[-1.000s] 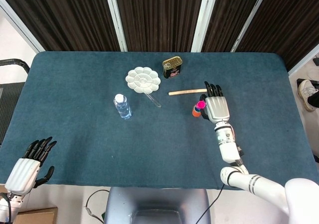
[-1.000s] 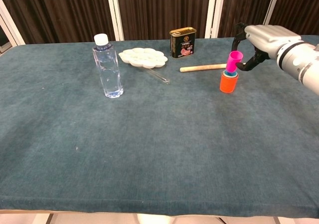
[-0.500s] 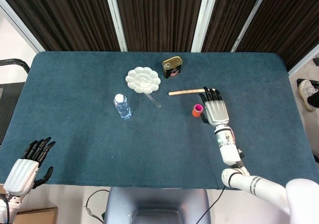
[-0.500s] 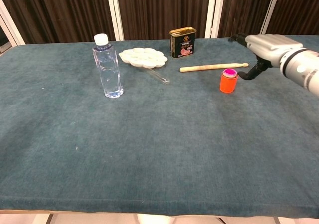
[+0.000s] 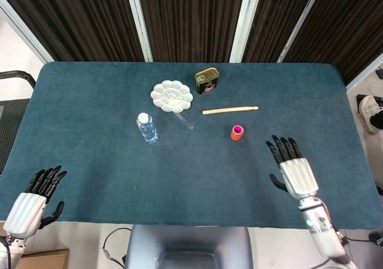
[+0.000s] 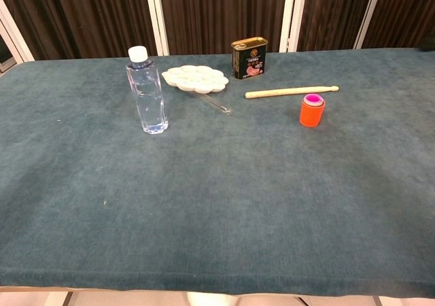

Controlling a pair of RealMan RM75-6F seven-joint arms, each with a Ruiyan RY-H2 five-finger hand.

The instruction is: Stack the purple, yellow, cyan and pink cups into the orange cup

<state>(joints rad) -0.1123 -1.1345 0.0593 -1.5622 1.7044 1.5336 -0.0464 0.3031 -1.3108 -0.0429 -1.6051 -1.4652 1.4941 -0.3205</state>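
Left robot hand (image 5: 28,204): spread, empty, at the desk's (image 5: 90,101) near left corner.
Bottle (image 5: 146,127): upright, left of centre.
Orange cup (image 5: 237,133): pink cup (image 5: 238,129) nested inside.
Right robot hand (image 5: 293,169): spread, empty, near right.

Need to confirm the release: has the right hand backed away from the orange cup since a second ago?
Yes. The right hand has pulled back toward the table's near edge, well clear of the orange cup, and shows open.
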